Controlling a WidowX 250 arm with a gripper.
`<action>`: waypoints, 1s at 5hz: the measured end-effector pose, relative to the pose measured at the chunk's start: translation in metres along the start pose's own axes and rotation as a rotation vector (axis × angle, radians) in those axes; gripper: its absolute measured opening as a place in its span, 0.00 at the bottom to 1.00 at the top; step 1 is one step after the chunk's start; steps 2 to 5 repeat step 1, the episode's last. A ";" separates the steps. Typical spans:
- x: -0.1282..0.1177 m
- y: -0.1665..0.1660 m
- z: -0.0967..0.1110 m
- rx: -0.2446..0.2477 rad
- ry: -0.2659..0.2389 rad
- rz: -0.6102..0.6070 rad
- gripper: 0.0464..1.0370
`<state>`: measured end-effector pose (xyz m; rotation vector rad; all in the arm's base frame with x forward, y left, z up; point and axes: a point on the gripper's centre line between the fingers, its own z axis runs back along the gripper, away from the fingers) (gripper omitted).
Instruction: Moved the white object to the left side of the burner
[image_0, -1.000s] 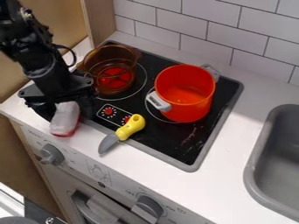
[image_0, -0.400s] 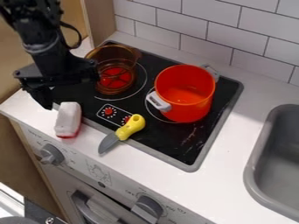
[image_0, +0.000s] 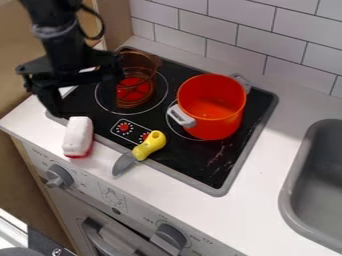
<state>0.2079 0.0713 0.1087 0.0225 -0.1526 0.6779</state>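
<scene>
The white object lay free at the stovetop's edge, between eight and nine o'clock; placement looked done. The gripper, jaws spread, had risen off it toward twelve o'clock.

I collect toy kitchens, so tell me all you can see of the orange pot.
The orange pot is round, open-topped and deep, smooth and slightly shiny, with two pale grey handles at opposite sides. It stands upright on the black stovetop, over the right-hand ring, and looks empty inside. The yellow-handled knife lies near it, not touching.
</scene>
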 end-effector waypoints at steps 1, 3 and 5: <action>-0.006 -0.013 0.017 0.024 0.045 0.020 0.96; -0.006 -0.013 0.017 0.024 0.045 0.020 0.96; -0.006 -0.013 0.017 0.024 0.045 0.020 0.96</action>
